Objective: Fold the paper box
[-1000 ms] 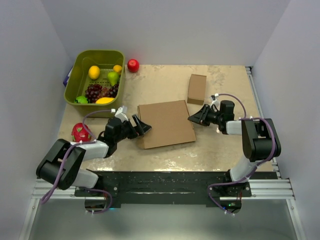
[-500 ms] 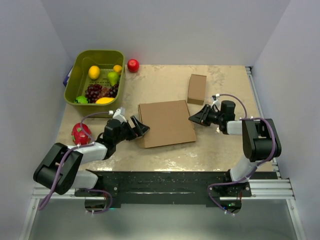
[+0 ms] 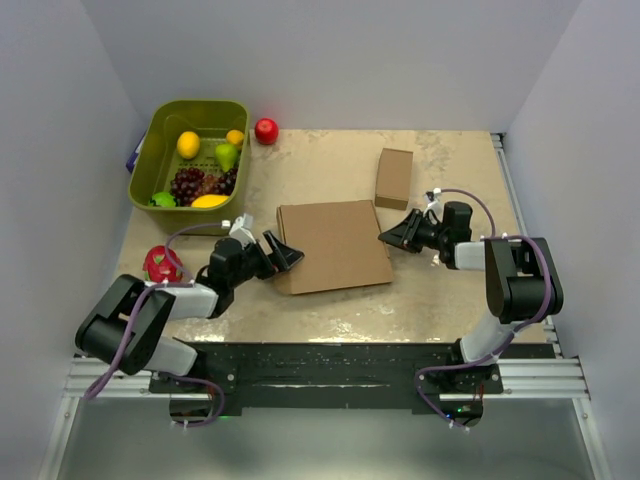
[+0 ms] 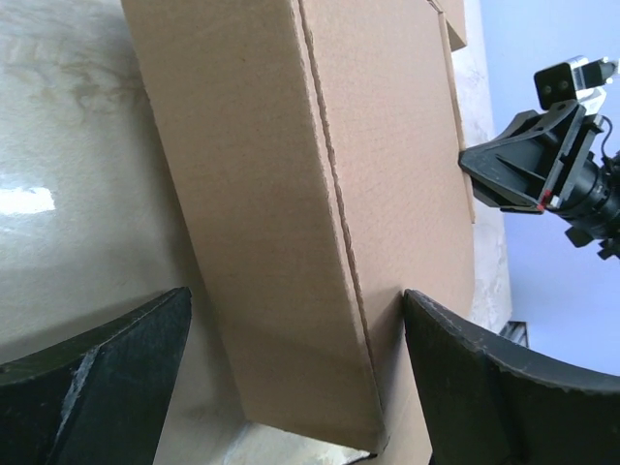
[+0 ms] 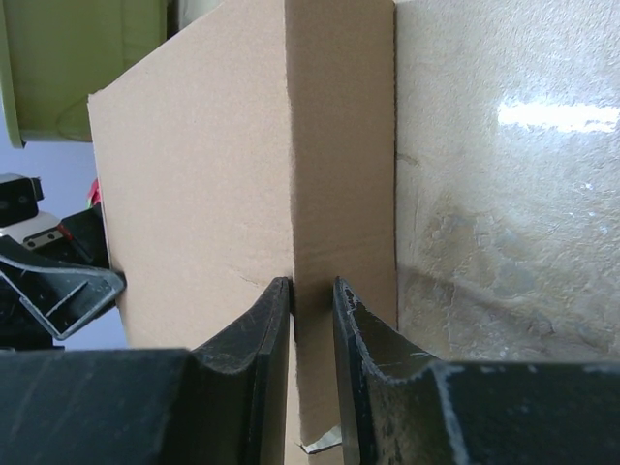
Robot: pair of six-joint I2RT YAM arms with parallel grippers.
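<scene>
The paper box lies as a shallow closed brown cardboard box in the middle of the table. My left gripper is at the box's left edge, open wide. In the left wrist view its fingers stand on either side of the near corner of the paper box without touching it. My right gripper is at the box's right edge. In the right wrist view its gripper shows a narrow gap. The fingertips sit at the top edge of the side wall. They pinch the cardboard.
A smaller cardboard box stands behind the right gripper. At the back left is a green basket holding fruit. A red apple lies beside the basket, and a red fruit sits by the left arm.
My left gripper has shifted slightly along the box's left edge and back. The box and the right gripper stay almost where they were.
</scene>
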